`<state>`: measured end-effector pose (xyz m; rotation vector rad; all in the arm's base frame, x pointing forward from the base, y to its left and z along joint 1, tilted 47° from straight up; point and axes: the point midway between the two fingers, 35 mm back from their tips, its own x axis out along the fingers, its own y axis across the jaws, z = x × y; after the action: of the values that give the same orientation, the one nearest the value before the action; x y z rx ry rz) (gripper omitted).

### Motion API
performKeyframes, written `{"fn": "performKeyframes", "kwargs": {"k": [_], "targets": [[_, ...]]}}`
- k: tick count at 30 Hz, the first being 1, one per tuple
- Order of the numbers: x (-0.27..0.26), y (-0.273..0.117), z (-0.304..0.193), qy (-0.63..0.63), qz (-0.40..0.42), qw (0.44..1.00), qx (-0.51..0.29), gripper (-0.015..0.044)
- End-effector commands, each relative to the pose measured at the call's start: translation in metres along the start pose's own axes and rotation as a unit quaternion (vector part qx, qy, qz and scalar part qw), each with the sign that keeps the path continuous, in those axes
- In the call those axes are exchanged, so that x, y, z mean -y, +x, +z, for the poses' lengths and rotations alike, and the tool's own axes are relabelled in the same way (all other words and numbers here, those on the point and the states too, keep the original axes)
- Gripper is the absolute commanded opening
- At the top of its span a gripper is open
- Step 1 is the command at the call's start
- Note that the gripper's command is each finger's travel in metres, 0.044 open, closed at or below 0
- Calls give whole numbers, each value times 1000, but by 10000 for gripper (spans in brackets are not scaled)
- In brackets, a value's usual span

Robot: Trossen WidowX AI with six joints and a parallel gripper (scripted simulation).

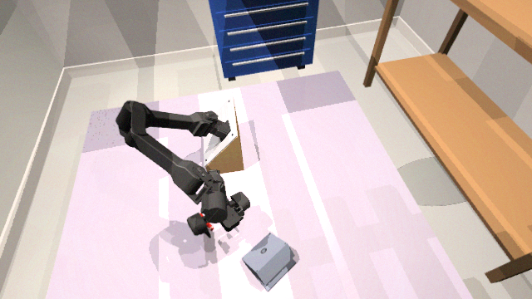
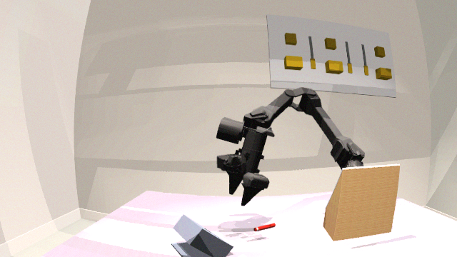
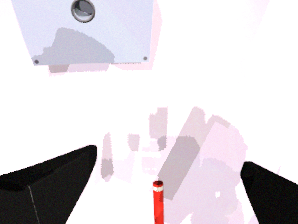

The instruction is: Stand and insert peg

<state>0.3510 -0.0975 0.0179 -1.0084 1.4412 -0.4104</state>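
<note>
The red peg [image 1: 209, 227] [image 2: 265, 227] [image 3: 158, 205] lies flat on the table, its white band at the end nearer the grey sloped panel [image 1: 272, 257] [image 2: 187, 228] [image 3: 125, 30]. In the top view the arm partly hides the peg; in the wrist view its lower part is cut off. The panel's round hole [image 1: 263, 251] [image 3: 83, 11] shows in the top view and at the top of the wrist view, not in the exterior view. My gripper [image 2: 237, 199] [image 3: 170, 161] is open and empty, fingers pointing down, above the table. The peg shows between the fingers, farther below, in the wrist view.
A wooden wedge [image 1: 229, 155] [image 2: 364, 203] with a white sloped face stands by the arm's base. A blue drawer cabinet [image 1: 266, 37] and a wooden shelf [image 1: 457, 124] stand beyond the table. A tool board [image 2: 321, 80] hangs on the wall.
</note>
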Motion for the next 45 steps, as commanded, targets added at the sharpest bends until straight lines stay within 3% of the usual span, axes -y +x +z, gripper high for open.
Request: {"fn": "performKeyframes", "kwargs": {"k": [1,8,45], "targets": [[11,16,-37,-31,34,998,-46,440],[23,33,-91,-65,90,988,-104,440],[15,82,-100,-64,91,988,-104,440]]}}
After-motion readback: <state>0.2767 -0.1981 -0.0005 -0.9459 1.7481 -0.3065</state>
